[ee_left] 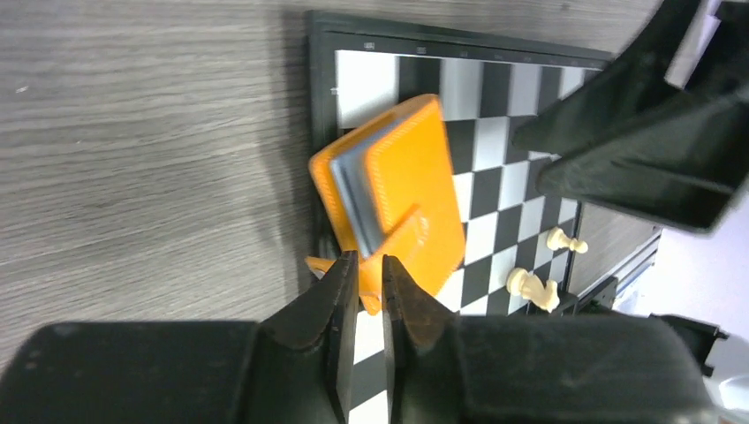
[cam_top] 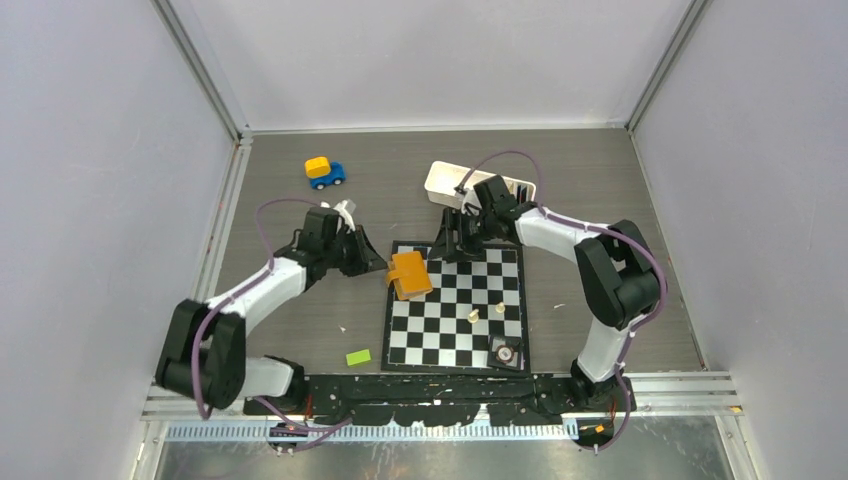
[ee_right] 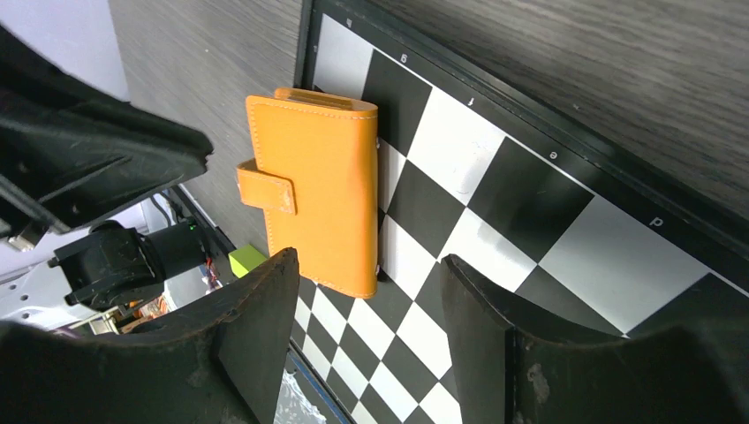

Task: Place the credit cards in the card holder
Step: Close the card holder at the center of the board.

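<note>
Wallet (cam_top: 410, 275): orange, folded over, lying flat at left rear corner of board (cam_top: 440, 342), one edge overhanging the border onto table (cam_top: 300, 320). Cards (ee_left: 351, 190) look tucked in already. Grey-blue edges show betw. the orange leaves in left wrist view; can't count them, and no loose card seen elsewhere. Tab laid across front; snap hidden, so can't say if fastened.

Handling (my guess): light, thin, leather-like. Leaves soft & will flex, stiff only where cards back them. Cards slick, could slide out of open edge if wallet is tipped. Board glossy, so wallet prob. skates when nudged rather than lifting. Best hold: pinch across thickness at a long edge near spine, leaves + cards together. Tab too floppy for carrying, OK only for pulling flap.

L gripper (ee_left: 371, 267): at wallet's outer edge by the tab, jaws nearly together w/ sliver of gap. Orange shows in gap, but can't tell if it's pinched or just lying under.

R gripper (ee_right: 369, 261): jaws spread wide, nothing in them, low over rear of board. Wallet lies ahead & off toward one finger, apart, not betw. fingers.

Wallet sits betw. the two grippers, L closer.
</note>
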